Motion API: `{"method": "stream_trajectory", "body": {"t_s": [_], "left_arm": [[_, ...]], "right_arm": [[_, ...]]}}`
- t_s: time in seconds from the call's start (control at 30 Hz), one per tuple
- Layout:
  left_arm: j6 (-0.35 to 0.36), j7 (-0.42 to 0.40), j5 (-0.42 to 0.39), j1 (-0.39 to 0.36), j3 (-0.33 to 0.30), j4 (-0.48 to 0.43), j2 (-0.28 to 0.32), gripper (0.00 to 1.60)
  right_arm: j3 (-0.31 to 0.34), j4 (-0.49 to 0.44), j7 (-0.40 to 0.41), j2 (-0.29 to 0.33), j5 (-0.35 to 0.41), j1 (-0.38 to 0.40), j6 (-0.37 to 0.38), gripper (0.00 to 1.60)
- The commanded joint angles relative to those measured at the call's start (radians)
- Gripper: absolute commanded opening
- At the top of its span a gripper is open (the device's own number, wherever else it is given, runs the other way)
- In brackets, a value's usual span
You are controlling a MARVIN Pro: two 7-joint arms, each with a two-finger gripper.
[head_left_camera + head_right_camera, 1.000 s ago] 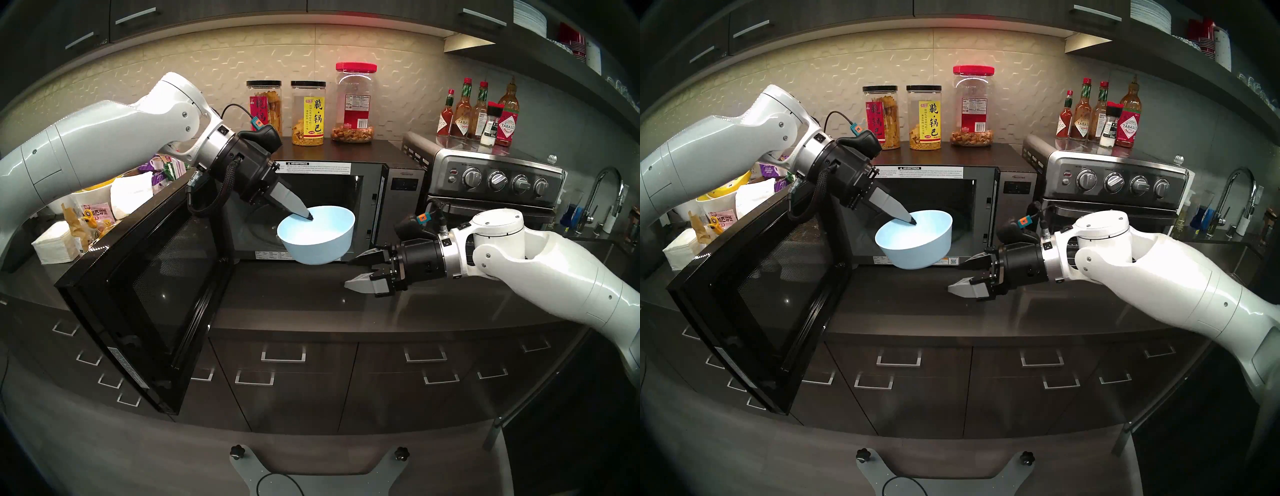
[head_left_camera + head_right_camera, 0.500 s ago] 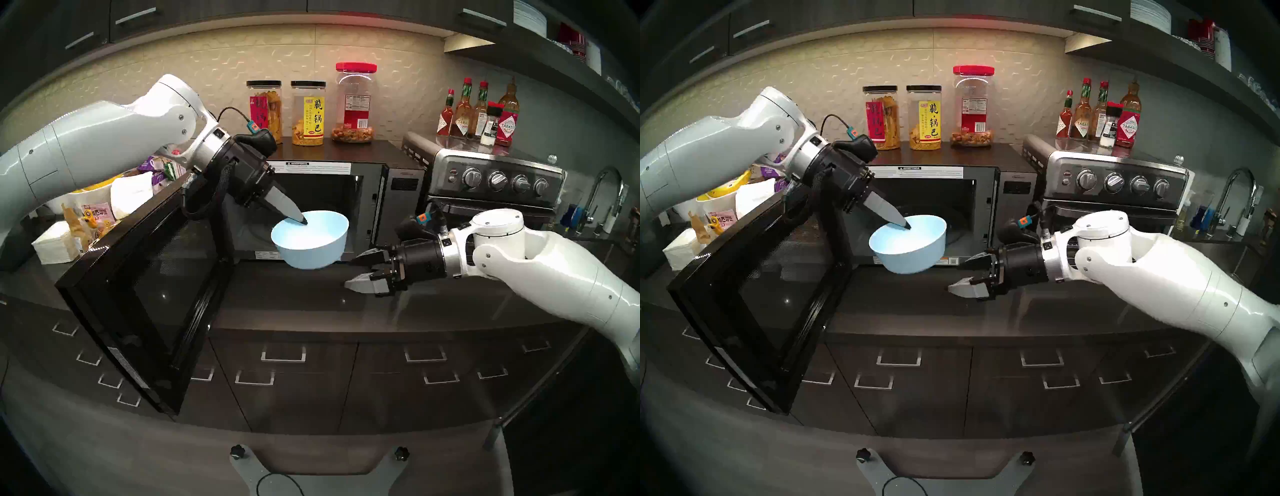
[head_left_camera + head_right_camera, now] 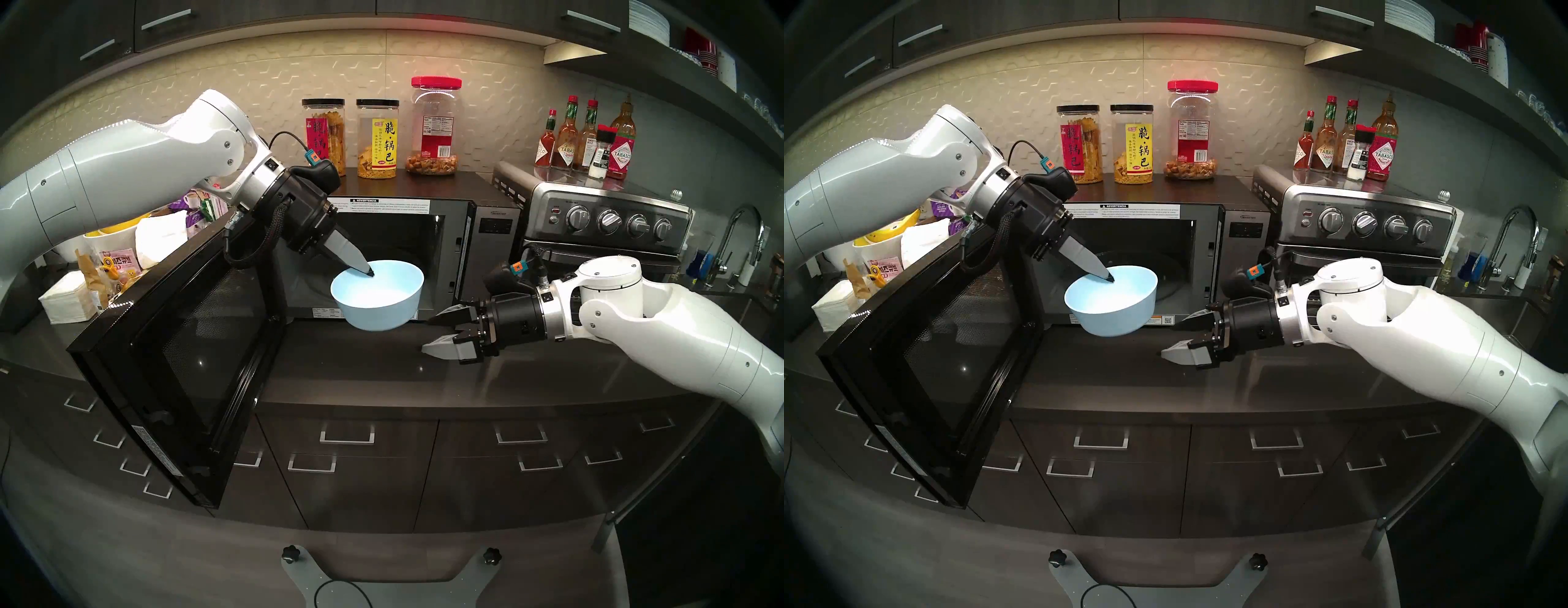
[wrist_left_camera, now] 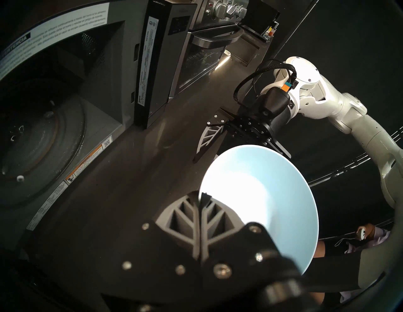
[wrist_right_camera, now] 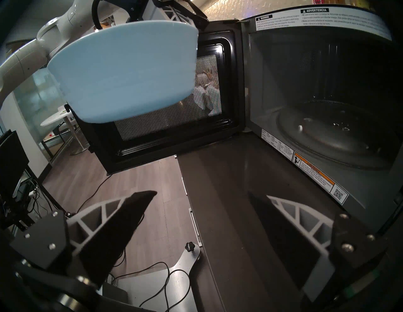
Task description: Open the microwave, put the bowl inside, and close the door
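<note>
The microwave [image 3: 424, 187] stands on the counter with its door [image 3: 186, 339] swung wide open to the left. The glass turntable [image 5: 338, 139] inside is bare. My left gripper [image 3: 368, 271] is shut on the far-left rim of the light-blue bowl [image 3: 382, 301], one finger inside it. It holds the bowl in the air just in front of the cavity, over the counter; this also shows in the left wrist view [image 4: 261, 196]. My right gripper [image 3: 427, 335] is open and empty, low over the counter, to the right of the bowl [image 5: 122, 72].
A steel toaster oven [image 3: 602, 220] with knobs stands right of the microwave, with sauce bottles [image 3: 594, 140] on top. Three jars [image 3: 377, 140] stand on the microwave. Snack packets and napkins [image 3: 114, 263] crowd the counter behind the door. A faucet [image 3: 738, 237] is at far right.
My left gripper has carried the bowl slightly left and a little lower in front of the microwave opening. The right arm and the door have not moved.
</note>
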Motion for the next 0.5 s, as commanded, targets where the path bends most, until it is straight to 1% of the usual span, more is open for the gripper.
{"method": "stream_trajectory", "body": {"t_s": [0.0,0.47], "left_arm": [[-0.003,-0.007,-0.002,-0.032,-0.009,-0.012,0.004,0.0],[-0.003,0.001,0.02,-0.041,0.009,-0.017,0.0,0.0]], "right_arm": [[0.015,-0.001,-0.002,-0.002,0.006,0.013,-0.006,1.6],[0.015,-0.001,-0.002,-0.002,0.006,0.013,-0.006,1.6]]}}
